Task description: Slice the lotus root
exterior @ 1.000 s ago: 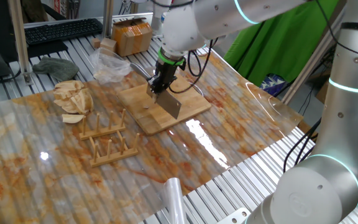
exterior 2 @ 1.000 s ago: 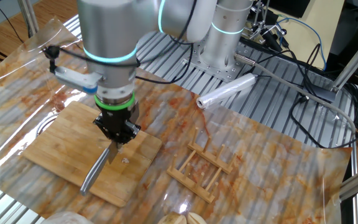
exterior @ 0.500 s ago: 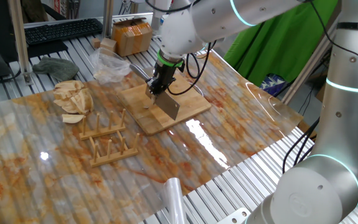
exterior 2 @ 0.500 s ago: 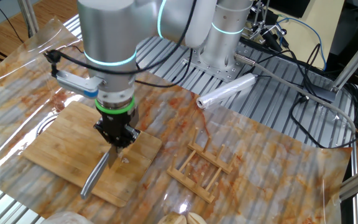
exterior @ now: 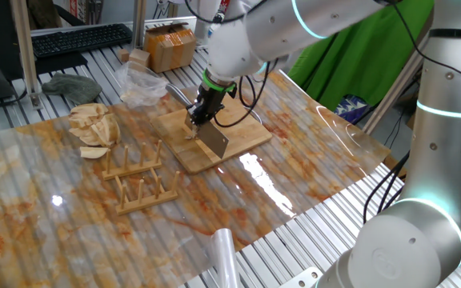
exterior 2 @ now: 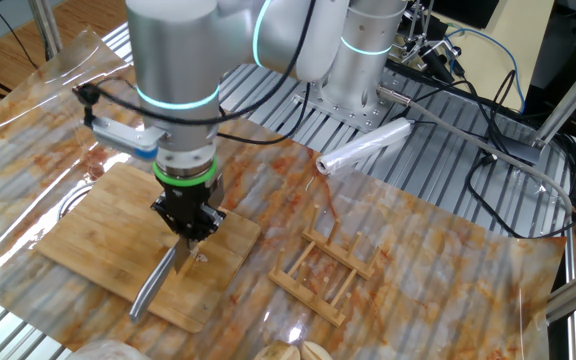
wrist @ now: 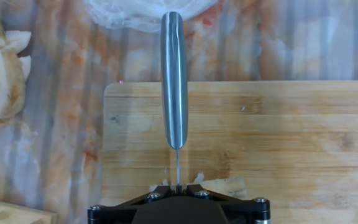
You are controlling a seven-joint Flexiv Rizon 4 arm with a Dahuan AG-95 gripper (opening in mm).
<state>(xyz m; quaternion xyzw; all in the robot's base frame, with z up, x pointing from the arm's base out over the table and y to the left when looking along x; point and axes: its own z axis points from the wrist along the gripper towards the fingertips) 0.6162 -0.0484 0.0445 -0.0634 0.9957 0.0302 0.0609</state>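
Observation:
My gripper (exterior: 201, 110) is shut on a steel cleaver (exterior: 214, 142) and holds it blade-down on the wooden cutting board (exterior: 242, 132). The cleaver's handle (wrist: 174, 81) points away from the hand towards the board's far edge. The lotus root shows as small pale bits (wrist: 229, 185) right beside the blade at my fingers, partly hidden by the hand. In the other fixed view my gripper (exterior 2: 190, 222) stands over the board (exterior 2: 83, 230), the handle (exterior 2: 153, 285) sticks out towards the camera, and the pale bits (exterior 2: 204, 257) lie at the blade.
A heap of pale wedges (exterior: 93, 124) lies left of the board. A wooden rack (exterior: 138, 180) stands in front of it. A plastic bag (exterior: 142, 84) lies behind the board. A plastic roll (exterior: 224, 256) lies at the table's near edge.
The gripper and cleaver have moved down a little, towards the board. Nothing else has moved.

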